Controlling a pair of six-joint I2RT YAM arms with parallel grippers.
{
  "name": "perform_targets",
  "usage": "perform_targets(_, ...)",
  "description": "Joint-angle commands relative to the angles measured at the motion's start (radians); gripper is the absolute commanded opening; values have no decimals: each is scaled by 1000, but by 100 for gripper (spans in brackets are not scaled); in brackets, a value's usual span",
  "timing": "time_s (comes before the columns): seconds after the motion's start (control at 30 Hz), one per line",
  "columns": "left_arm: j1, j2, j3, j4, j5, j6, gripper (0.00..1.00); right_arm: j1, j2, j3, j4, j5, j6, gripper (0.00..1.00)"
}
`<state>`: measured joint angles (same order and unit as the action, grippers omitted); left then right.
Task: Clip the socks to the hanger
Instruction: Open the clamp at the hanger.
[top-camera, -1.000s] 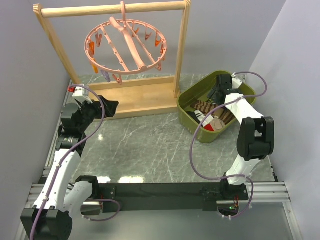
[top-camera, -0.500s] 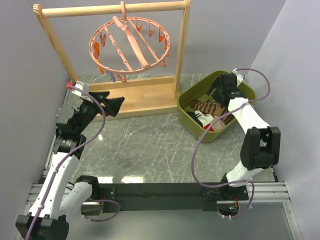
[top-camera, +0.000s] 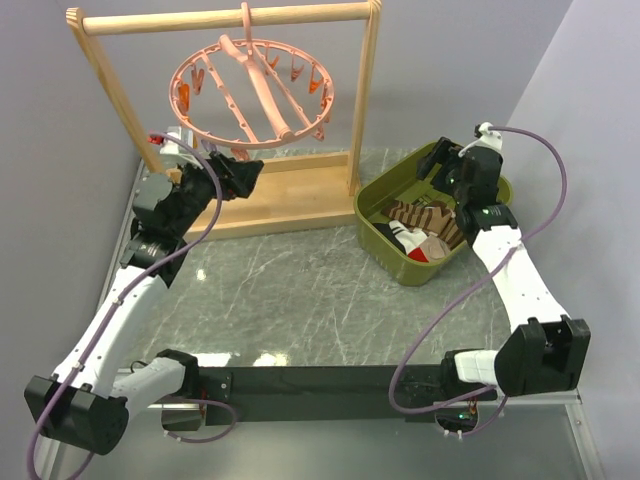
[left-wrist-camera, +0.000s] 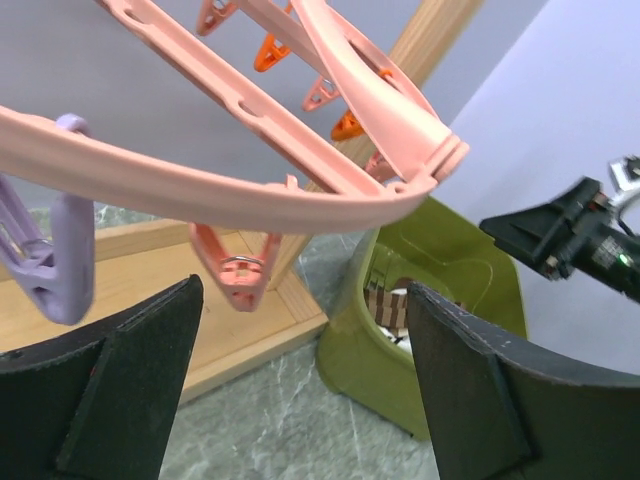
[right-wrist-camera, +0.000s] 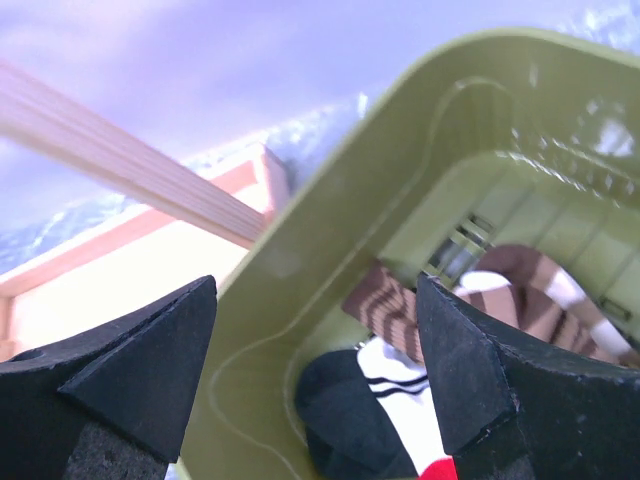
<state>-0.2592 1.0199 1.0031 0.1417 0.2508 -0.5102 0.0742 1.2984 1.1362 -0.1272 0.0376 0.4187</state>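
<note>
The salmon-pink ring hanger hangs by its hook from the wooden rack's top bar, tilted, with small pink and orange clips round its rim. My left gripper is open and empty just below the ring's near rim. In the left wrist view a pink clip and a purple clip hang just above the fingers. The brown striped socks lie in the green bin. My right gripper is open and empty above the bin's far side. In the right wrist view it looks down on the socks.
The light wooden rack stands at the back, its base board under the hanger. The green bin sits at the right by the rack's post. It also holds a white-black-red sock and a beige sock. Walls stand close on both sides.
My left gripper has risen and moved right, up to the hanger's near rim. My right gripper has lifted out of the bin. The hanger has swung slightly.
</note>
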Motion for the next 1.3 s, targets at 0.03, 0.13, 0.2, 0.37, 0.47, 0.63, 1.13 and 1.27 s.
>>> perform_targets(0.03,-37,14,71,-17,-162,-43,87,6,-71,-41,96,-68,-49,86)
perform_targets(0.13,-37,32,92,-48,-223,-63,84,4,-91,-61,112,-84,-58,87)
perform_targets(0.2,-37,48,107,-68,-246,-67,83,6,-102,-64,110,-81,-60,87)
perform_targets(0.37,-37,63,106,-50,-234,-57,81,6,-116,-72,104,-79,-69,86)
perform_targets(0.47,-37,81,112,-51,-228,-45,80,6,-126,-81,107,-70,-74,87)
perform_targets(0.63,-37,92,104,-25,-211,-33,79,6,-136,-92,110,-62,-75,87)
perform_targets(1.13,-63,103,71,75,-248,-50,69,6,-131,-93,104,-76,-61,87)
perform_targets(1.27,-75,118,78,81,-248,-45,59,6,-128,-95,100,-68,-63,87)
